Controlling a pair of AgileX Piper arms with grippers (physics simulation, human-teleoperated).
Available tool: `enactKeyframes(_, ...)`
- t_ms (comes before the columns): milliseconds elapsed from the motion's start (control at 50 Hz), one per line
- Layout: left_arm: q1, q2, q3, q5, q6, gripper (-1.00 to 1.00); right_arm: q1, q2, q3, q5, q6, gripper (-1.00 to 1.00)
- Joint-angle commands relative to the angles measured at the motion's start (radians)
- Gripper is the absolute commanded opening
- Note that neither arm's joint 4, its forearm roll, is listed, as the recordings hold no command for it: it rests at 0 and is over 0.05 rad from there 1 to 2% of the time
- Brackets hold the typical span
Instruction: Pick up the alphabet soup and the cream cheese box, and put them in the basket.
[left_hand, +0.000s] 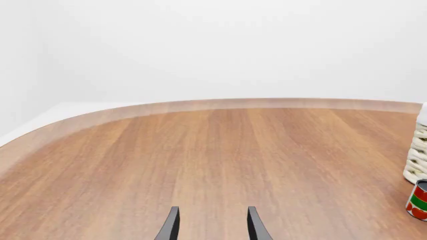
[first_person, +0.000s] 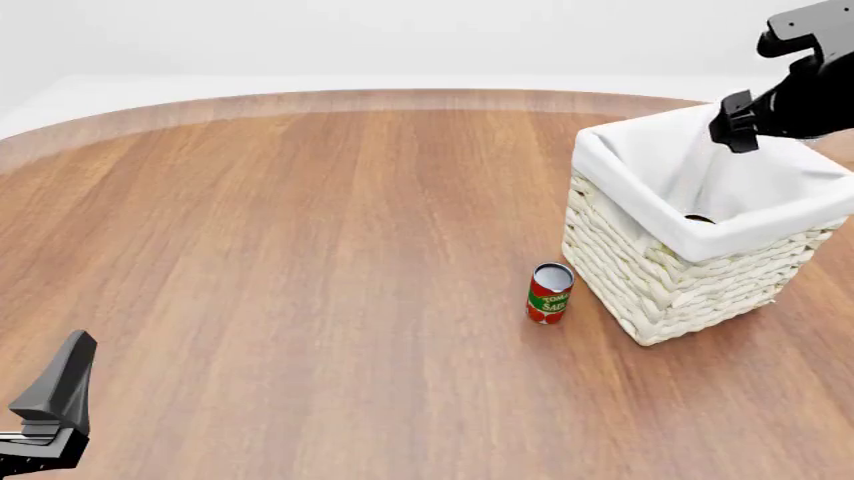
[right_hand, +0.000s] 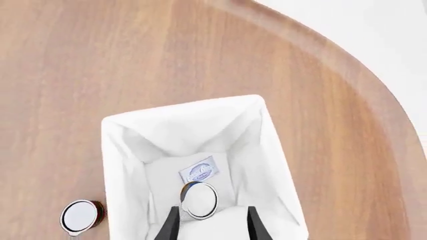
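Both items lie in the basket: stiff soup, light carton. Right gripper hangs above, open and empty; left gripper likewise.

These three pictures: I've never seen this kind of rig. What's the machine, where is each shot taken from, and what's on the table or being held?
It is a simulated pair of robot arms at a wooden table. The wide shot comes from a fixed camera behind the arms. The other two come from cameras on each arm's wrist.

The left claw hangs open over bare wood, holding nothing. The right claw is open above the basket. Inside lie the cream cheese box and the alphabet soup. A tomato sauce can stands outside, beside the basket.
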Motion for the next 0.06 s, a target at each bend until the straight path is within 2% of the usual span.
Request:
enactKeyframes(20, 0.000, 0.000, 0.000, 0.000, 0.000, 1.00, 0.006, -0.036, 0.005, 0.013, 0.011, 1.00)
enactKeyframes(60, 0.000, 0.000, 0.000, 0.000, 0.000, 1.00, 0.009, -0.044, 0.004, 0.018, 0.015, 1.00)
